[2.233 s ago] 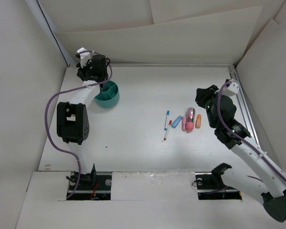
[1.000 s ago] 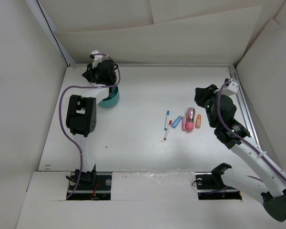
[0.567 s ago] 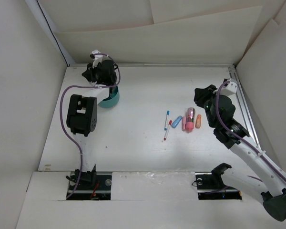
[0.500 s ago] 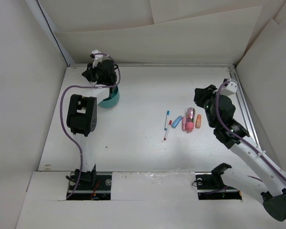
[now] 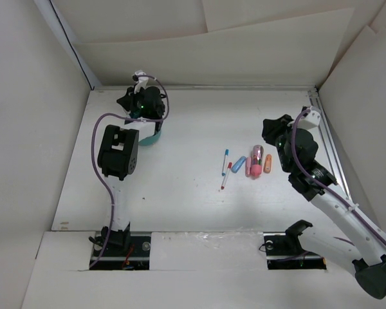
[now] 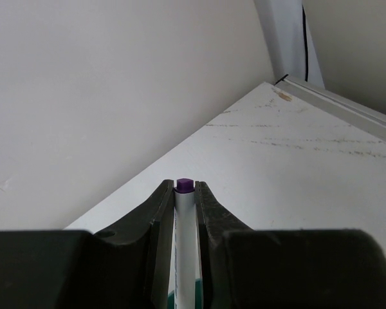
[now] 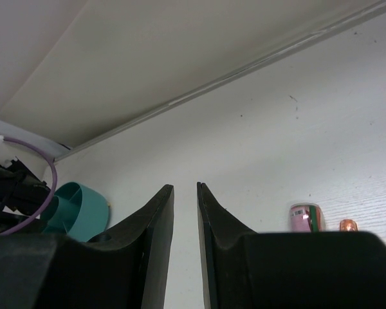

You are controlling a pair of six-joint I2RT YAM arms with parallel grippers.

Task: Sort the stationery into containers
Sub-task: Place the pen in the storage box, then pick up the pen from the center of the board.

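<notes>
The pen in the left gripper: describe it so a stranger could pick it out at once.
Start at the table's far left corner, where the left gripper hangs by the teal cup. Clamped in it is a thin white pen. Its cap is purple, unlike the blue-capped pen and red-capped pen lying mid-table.

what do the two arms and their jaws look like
The left arm and right arm are alike: slim white links joined by chunky black joint housings, on black bases. A purple cable runs loosely along each. The jaws are matte black, long and tapering to narrow tips.
</notes>
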